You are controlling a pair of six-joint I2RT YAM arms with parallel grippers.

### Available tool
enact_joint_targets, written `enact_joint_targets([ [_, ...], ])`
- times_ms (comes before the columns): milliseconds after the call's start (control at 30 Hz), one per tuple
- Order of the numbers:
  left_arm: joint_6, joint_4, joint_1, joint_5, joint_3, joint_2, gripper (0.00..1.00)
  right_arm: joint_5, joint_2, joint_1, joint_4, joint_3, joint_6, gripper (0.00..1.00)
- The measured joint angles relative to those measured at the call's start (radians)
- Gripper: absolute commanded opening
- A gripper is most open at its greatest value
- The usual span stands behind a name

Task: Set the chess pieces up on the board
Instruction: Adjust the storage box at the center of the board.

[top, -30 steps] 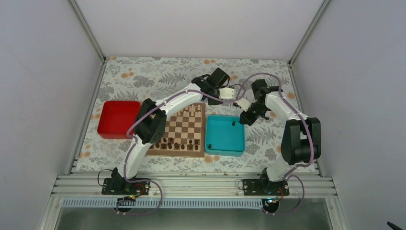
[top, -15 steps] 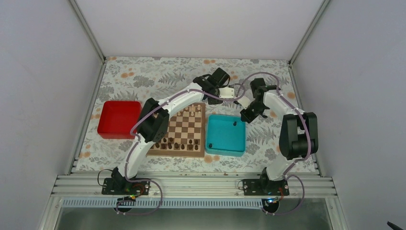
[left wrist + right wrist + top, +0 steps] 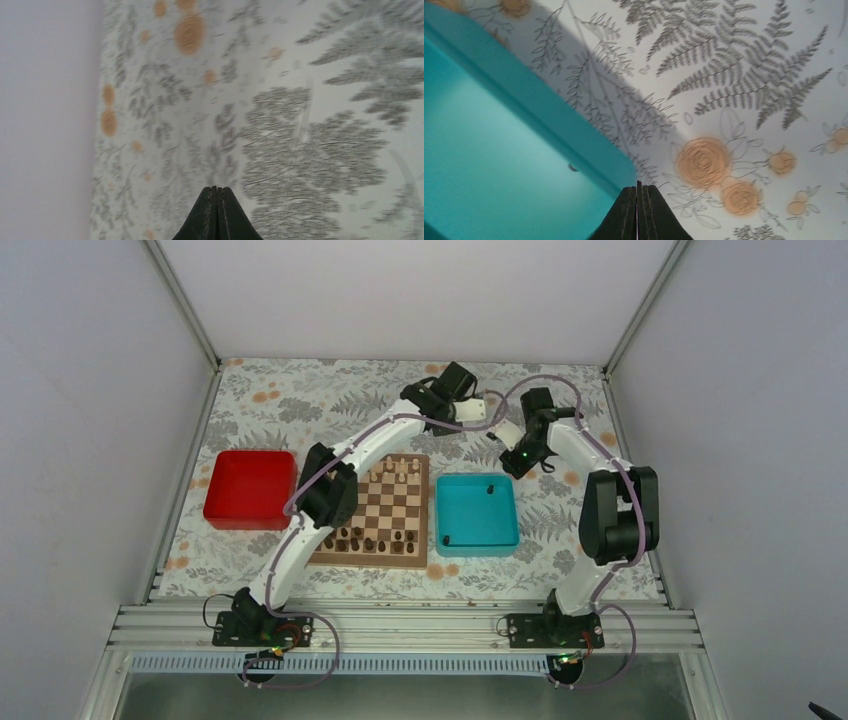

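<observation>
The board (image 3: 388, 502) lies at mid-table. A row of dark chess pieces (image 3: 375, 539) stands along its near edge, and pale pieces stand along its far edge. Two more dark pieces (image 3: 490, 488) lie in the teal tray (image 3: 478, 545); one of them (image 3: 572, 167) shows as a speck by the tray wall (image 3: 574, 125). My left gripper (image 3: 490, 422) (image 3: 217, 188) hangs shut and empty over bare cloth behind the board. The right gripper (image 3: 513, 466) (image 3: 638, 184), also shut and empty, is just above the tray's far right corner.
A red tray (image 3: 248, 490) sits left of the board. The floral cloth covers the table, which is boxed in by white walls at the back and both sides. The two wrists are close together behind the teal tray.
Both grippers have drawn back toward the far wall, staying shut. The teal tray sits slightly further right than a second ago.
</observation>
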Motion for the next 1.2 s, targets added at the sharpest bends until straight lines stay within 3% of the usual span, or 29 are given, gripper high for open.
enact_joint_targets([
  [267,0.002,-0.034,0.077,-0.073,0.105,0.035,0.02,0.047,0.079,0.0,0.035,0.051,0.0,0.04],
  [633,0.005,-0.013,0.125,-0.128,0.071,0.029,0.02,0.035,0.01,0.007,-0.014,0.064,-0.009,0.04],
  [833,0.005,0.002,0.142,-0.133,0.068,0.029,0.02,0.037,-0.013,0.071,-0.081,0.016,-0.007,0.04],
  [1200,0.002,0.012,0.159,-0.128,0.038,0.021,0.02,0.148,0.0,0.097,-0.083,-0.031,0.035,0.04],
])
